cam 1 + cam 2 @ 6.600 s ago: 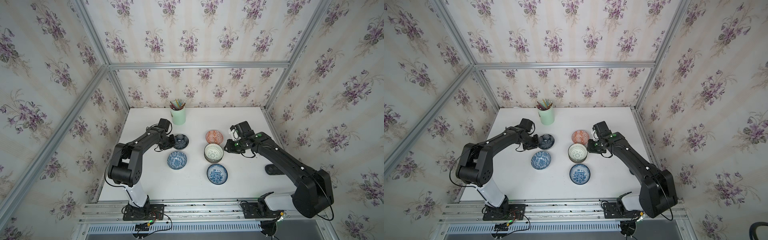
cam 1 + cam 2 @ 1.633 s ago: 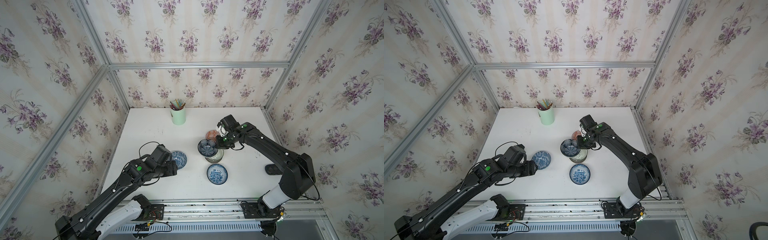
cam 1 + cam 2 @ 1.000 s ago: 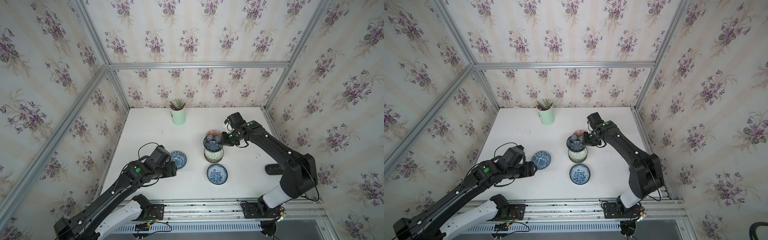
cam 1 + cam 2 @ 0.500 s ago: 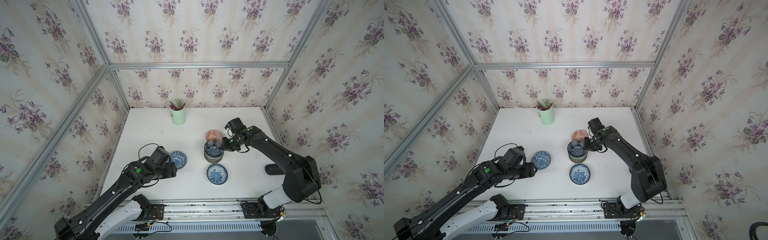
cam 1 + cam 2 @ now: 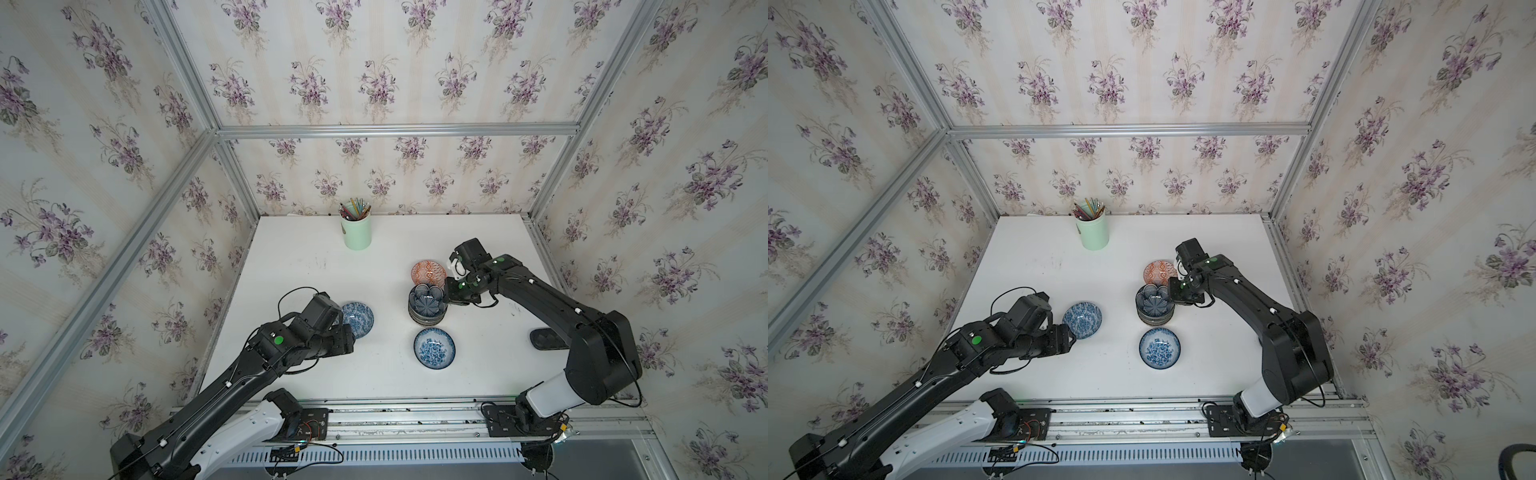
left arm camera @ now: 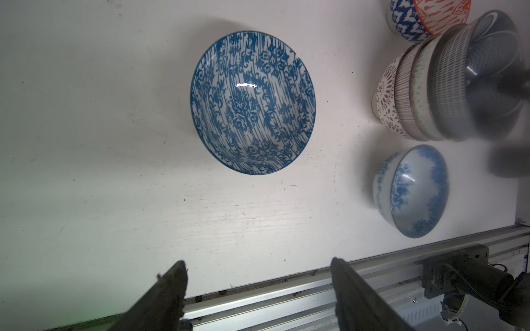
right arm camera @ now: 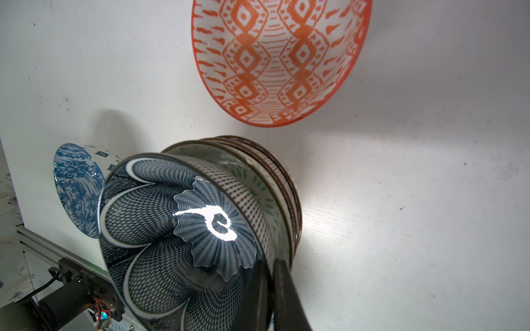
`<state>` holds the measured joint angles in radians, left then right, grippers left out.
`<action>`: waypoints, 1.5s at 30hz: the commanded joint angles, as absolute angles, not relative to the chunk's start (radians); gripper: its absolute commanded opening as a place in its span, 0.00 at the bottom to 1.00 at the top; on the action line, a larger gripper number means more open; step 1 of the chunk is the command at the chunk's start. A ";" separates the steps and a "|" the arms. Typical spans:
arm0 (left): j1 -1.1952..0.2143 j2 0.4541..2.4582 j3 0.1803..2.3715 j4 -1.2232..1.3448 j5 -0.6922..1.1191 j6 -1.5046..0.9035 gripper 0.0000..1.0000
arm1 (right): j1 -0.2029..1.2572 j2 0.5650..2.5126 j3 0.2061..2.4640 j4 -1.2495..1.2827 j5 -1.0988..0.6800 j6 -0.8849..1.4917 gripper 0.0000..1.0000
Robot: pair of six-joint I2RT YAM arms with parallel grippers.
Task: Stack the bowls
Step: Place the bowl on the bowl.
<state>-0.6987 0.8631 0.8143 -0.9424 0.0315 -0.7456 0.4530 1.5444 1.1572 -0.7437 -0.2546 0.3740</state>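
Note:
A navy petal bowl (image 5: pixel 428 298) (image 7: pixel 172 229) sits slightly tilted on top of a stack of bowls (image 5: pixel 427 318) (image 6: pixel 407 94) at the table's middle. My right gripper (image 5: pixel 448 296) (image 7: pixel 271 266) is shut on this bowl's rim, one finger inside and one outside. An orange geometric bowl (image 5: pixel 428 272) (image 7: pixel 281 60) stands just behind the stack. One blue-white floral bowl (image 5: pixel 434 348) lies in front of the stack, another (image 5: pixel 358 319) (image 6: pixel 252 103) to its left. My left gripper (image 5: pixel 349 336) (image 6: pixel 258 265) hangs open and empty just short of that left bowl.
A mint-green cup of pencils (image 5: pixel 356 228) stands at the back of the table. A dark flat object (image 5: pixel 548 338) lies near the right edge under my right arm. An aluminium rail (image 5: pixel 395 415) runs along the front edge, and papered walls close in three sides.
My right gripper has lowered the navy petal bowl onto the stack and still grips its rim. The left arm has risen, moved toward the front and opened its gripper.

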 commanded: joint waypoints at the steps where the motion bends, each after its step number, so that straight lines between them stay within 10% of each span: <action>1: -0.698 0.866 0.813 -0.929 0.036 -0.746 0.80 | 0.453 1.544 1.157 -0.714 -0.261 0.377 0.00; 45: -0.697 0.879 0.811 -0.917 0.046 -0.742 0.80 | 0.454 1.559 1.140 -0.694 -0.268 0.376 0.07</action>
